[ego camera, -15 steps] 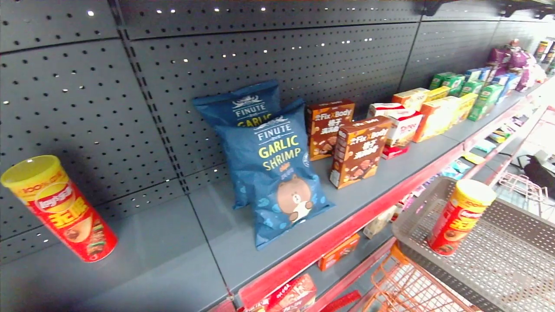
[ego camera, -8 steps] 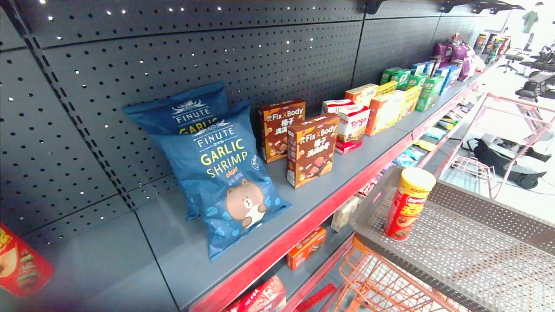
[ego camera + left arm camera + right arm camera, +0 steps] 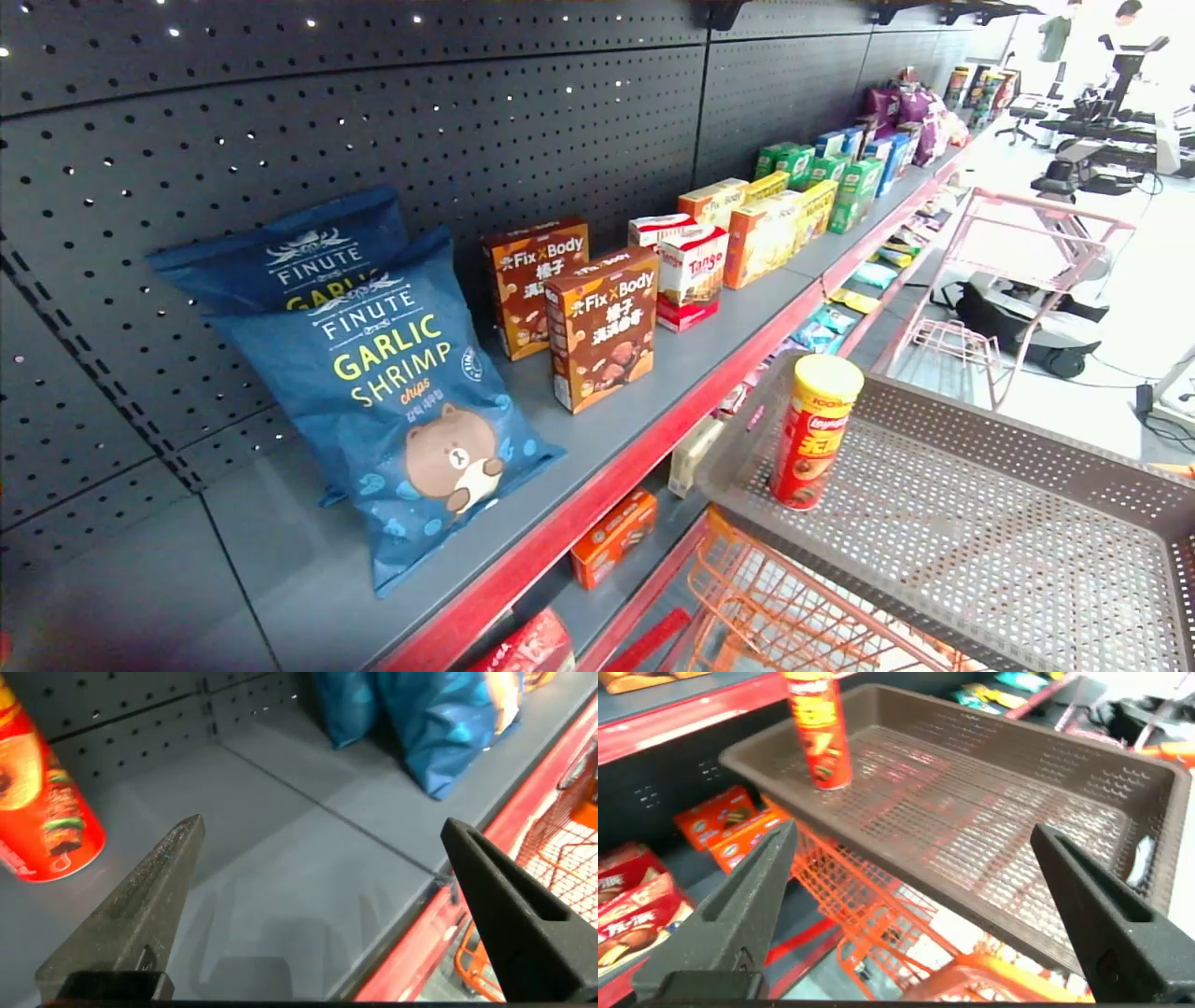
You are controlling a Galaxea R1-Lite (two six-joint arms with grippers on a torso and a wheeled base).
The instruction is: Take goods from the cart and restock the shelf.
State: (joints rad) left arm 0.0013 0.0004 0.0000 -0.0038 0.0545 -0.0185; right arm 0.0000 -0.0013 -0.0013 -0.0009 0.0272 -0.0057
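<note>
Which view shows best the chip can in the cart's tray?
The head view: the chip can stands whole, upright in the tray. The right wrist view cuts off its top. The left wrist view shows another can, on the shelf.

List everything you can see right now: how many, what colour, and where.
tray can: one, red with yellow top, upright in the tray's shelf-side corner
shelf can: one, red, on the shelf, apart from the bags
chip bags: two, blue, leaning on the back panel, one in front
brown boxes: two, upright, right of the bags
tray: one, grey, perforated, atop the cart
cart: one, orange wire, beside the shelf
shelf: one, grey board, red edge
left gripper: open, over bare shelf
right gripper: open, over the tray
</note>
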